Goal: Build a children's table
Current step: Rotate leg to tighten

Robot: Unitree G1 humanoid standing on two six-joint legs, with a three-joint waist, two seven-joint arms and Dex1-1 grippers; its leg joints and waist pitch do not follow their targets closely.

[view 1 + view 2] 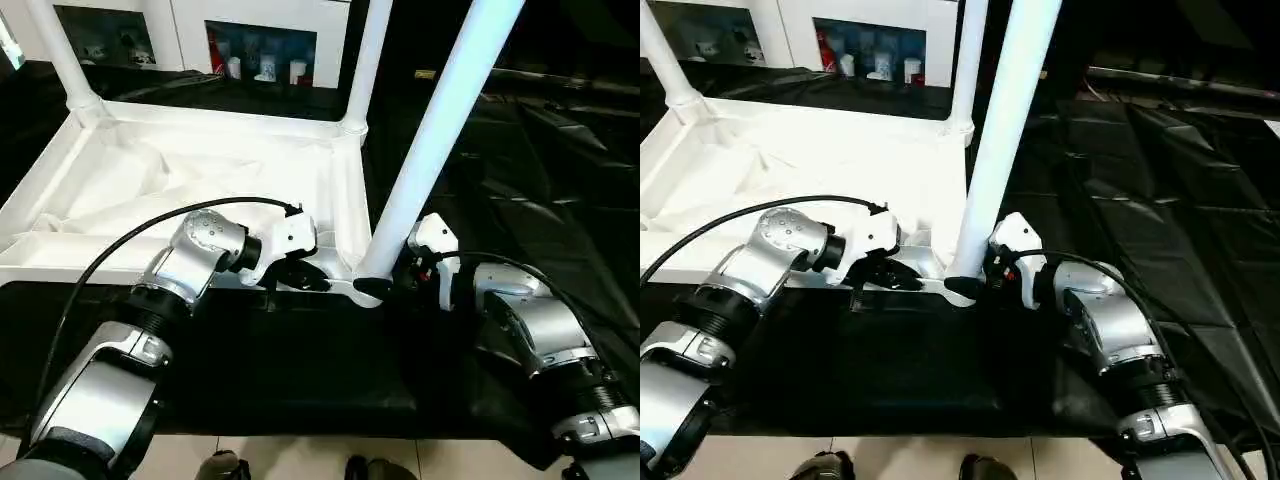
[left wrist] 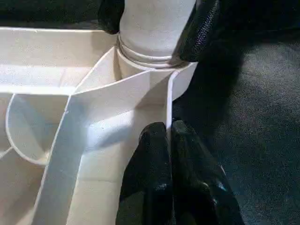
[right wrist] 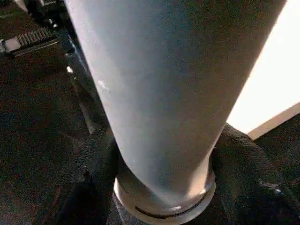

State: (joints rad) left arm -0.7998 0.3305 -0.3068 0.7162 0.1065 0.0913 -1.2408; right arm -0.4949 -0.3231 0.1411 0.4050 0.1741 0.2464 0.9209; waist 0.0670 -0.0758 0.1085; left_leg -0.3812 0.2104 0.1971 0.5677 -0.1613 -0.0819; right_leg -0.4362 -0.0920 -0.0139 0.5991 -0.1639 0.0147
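The tabletop (image 1: 180,180) is smooth white plastic, faintly glossy, its ribs thin and hard-edged. The near leg (image 1: 430,140) is smooth satin-white tubing. Black sheeting (image 1: 1160,190) covering the work surface looks crinkled and shiny. The forearms (image 1: 190,255) are brushed silver metal.

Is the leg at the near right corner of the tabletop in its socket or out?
In. The leg's flared base sits in the tabletop's corner socket; full seating cannot be told.
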